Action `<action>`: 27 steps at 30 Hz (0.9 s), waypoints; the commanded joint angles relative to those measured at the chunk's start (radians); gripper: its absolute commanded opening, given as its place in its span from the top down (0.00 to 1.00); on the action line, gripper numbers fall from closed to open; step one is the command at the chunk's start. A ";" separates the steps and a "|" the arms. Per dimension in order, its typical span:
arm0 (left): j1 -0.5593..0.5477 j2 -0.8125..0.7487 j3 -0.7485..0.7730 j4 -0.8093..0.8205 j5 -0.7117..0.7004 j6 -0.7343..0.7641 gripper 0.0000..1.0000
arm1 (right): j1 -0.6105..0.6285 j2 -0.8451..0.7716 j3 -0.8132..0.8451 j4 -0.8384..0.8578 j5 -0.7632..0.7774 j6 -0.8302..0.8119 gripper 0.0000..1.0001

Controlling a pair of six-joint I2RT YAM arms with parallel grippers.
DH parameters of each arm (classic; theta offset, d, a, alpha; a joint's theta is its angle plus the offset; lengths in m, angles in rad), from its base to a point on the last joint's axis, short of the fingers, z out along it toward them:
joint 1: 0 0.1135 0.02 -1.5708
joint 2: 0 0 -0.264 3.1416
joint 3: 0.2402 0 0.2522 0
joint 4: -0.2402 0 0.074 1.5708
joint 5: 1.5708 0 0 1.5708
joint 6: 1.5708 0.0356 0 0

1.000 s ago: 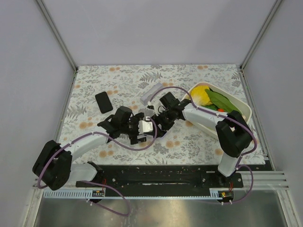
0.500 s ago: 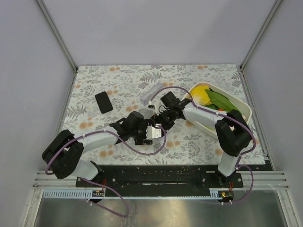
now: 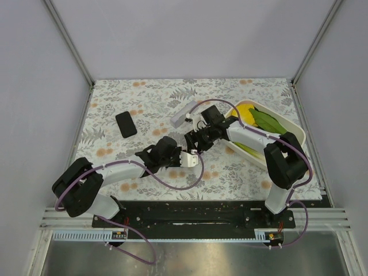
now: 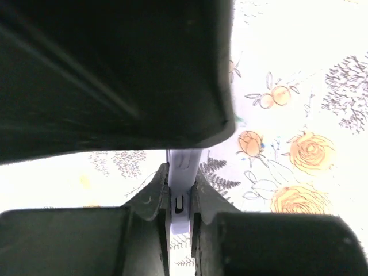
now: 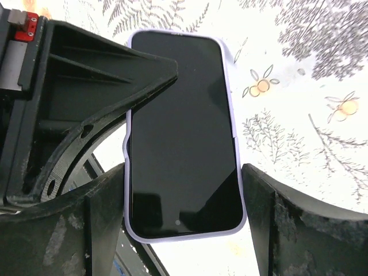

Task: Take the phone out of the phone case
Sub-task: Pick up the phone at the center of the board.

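**Phone point(image 5: 181, 132) sitting in its lilac phone case point(image 4: 185, 167), both arms gripping it**

Left wrist cam: the left gripper point(image 4: 179, 198) is clamping down on the thin edge of the phone case. Both fingers point(image 4: 150, 198) are pressing flat against it, one on each side. A big blurry dark shape point(image 4: 115, 69) is filling the top of the shot, and I can't tell what it is. The floral tablecloth point(image 4: 299, 115) is showing behind, blown out bright.

Right wrist cam: the phone is facing the lens with its screen dark and the lilac rim running all the way round it. The right gripper point(image 5: 184, 221) is spreading wide and its fingers point(image 5: 100, 221) are hugging the long sides of the case near the bottom end, so it's gripping across the width. The left gripper's black frame is overlapping the phone's top left corner.

Top cam: both arms are meeting over the middle of the cloth with the phone between them. A black slab point(image 3: 125, 124) and a pale bar point(image 3: 183, 113) are lying farther back. A white tub point(image 3: 292, 127) on the right is holding a yellow fruit point(image 3: 244, 114) and green leaves point(image 3: 265, 119).
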State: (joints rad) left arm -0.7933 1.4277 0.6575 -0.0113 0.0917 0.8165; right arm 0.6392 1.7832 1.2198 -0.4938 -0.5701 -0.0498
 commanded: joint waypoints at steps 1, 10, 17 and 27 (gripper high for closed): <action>0.012 -0.021 -0.024 0.077 -0.087 -0.077 1.00 | 0.017 -0.011 0.010 -0.020 -0.056 0.007 0.81; 0.008 -0.087 -0.073 0.125 -0.217 -0.073 1.00 | -0.036 -0.053 0.023 -0.022 -0.039 0.044 0.47; 0.003 -0.121 -0.093 0.152 -0.285 -0.089 1.00 | -0.110 -0.126 0.035 -0.061 -0.013 0.044 0.34; -0.003 -0.162 -0.116 0.224 -0.363 -0.091 1.00 | -0.190 -0.202 0.102 -0.120 0.022 0.103 0.15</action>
State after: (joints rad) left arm -0.8234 1.3075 0.5793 0.2424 -0.0463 0.7338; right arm 0.5335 1.6573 1.2591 -0.4858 -0.6209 -0.0143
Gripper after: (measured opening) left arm 0.170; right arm 0.832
